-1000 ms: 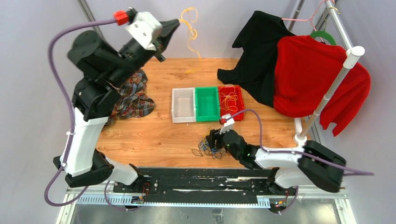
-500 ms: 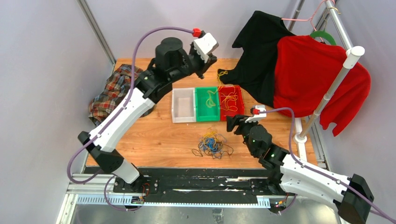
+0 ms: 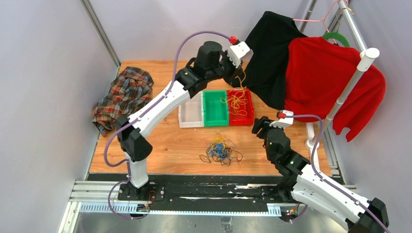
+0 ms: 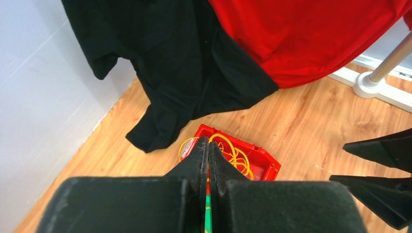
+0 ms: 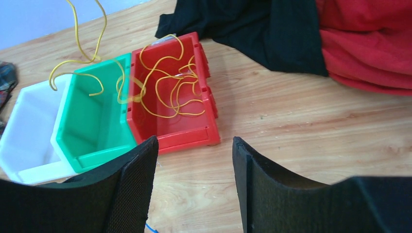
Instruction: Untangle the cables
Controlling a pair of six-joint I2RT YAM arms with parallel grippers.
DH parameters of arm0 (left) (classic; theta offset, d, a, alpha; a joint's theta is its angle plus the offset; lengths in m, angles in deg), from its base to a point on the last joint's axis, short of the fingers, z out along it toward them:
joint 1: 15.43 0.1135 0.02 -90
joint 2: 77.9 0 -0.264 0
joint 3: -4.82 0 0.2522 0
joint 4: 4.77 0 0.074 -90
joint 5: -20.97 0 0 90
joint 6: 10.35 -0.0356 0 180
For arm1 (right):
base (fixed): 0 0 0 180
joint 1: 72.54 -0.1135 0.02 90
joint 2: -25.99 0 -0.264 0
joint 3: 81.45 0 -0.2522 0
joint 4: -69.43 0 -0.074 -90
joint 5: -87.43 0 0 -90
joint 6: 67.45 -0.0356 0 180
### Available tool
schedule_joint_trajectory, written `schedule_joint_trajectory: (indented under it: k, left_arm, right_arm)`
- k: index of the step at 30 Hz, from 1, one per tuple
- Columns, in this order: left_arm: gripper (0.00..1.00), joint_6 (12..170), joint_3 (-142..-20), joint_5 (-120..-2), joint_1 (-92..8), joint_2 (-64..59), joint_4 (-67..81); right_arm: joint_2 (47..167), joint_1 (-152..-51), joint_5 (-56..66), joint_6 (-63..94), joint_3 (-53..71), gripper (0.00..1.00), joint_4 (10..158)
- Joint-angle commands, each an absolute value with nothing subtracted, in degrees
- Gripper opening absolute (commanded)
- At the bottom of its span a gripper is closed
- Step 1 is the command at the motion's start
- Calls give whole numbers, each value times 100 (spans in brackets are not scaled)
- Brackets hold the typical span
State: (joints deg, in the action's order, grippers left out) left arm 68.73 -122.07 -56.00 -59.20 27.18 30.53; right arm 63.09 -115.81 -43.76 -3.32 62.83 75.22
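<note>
**Top view.** The left tool (image 3: pixel 239 73) hangs above the red bin (image 3: pixel 250 109), jaws together and clamped on a yellow cable (image 3: pixel 236 99). The cable's slack loops trail down into that bin. A green bin (image 3: pixel 215 109) and a white bin (image 3: pixel 190 114) stand in a row touching it. The remaining cables lie as a small tangle (image 3: pixel 221 150) of blue, yellow and black on the bare table (image 3: pixel 165 141), near the front edge and apart from the bins. The right tool (image 3: pixel 257 125) hovers to the right of the tangle without touching it. A plaid shirt (image 3: pixel 124 94) lies at the far left, and a black garment (image 3: pixel 272 48) and a red garment (image 3: pixel 330 77) hang at the right.

**Left wrist view.** The fingers (image 4: pixel 200 160) meet at their tips. Yellow loops show in the red bin just past the tips.

**Right wrist view.** The jaws stand apart with nothing between them. Two yellow strands rise out of the top of the frame, and other loops spill over the wall into the green bin.

**Handling (judgement).** The cables look light, thin and limp, with some spring, so they are likely to snag on each other and drag neighbours along. The best hold is probably a single outer loop at the edge of the tangle rather than its knotted middle. A slow lift, with the rest held down, should separate it.
</note>
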Motion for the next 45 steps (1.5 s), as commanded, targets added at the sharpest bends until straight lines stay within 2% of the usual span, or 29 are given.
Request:
schedule_joint_trajectory:
  k: [1, 18, 23, 30, 31, 33, 34, 39, 42, 45]
  left_arm:
    - [0, 6834, -12557, -5462, -5964, 3096, 2874]
    - [0, 6645, -12685, -5578, -5973, 4180, 2746]
    - [0, 6202, -12427, -5898, -5981, 4444, 2816]
    - [2, 5313, -12563, -6805, -6140, 4831, 3663]
    - [10, 5303, -12540, -6852, -6140, 4812, 3642]
    - [35, 5181, -12464, -6858, -6140, 4713, 3666]
    - [45, 5134, -12446, -6817, -6132, 4656, 3794]
    - [84, 4958, -12112, -6251, -6049, 3970, 4692]
    - [96, 4727, -11665, -6046, -6021, 3449, 5158]
    - [98, 4722, -11290, -5808, -5941, 3010, 5636]
  right_arm:
    - [6183, -11409, -4688, -497, 6327, 57, 7811]
    - [6035, -11100, -4561, -365, 6405, 55, 7960]
    - [6035, -11039, -4524, -315, 6349, 54, 7967]
    - [6091, -10956, -4372, -243, 6200, 54, 7961]
    - [6111, -10947, -4344, -235, 6186, 54, 7967]
    - [6158, -10933, -4310, -214, 6139, 54, 7969]
    - [6190, -10937, -4298, -204, 6114, 54, 7972]
    - [6237, -10937, -4167, -141, 5992, 54, 8027]
    - [6266, -10936, -4078, -153, 5983, 54, 8021]
    - [6296, -10936, -3987, -228, 5983, 54, 8099]
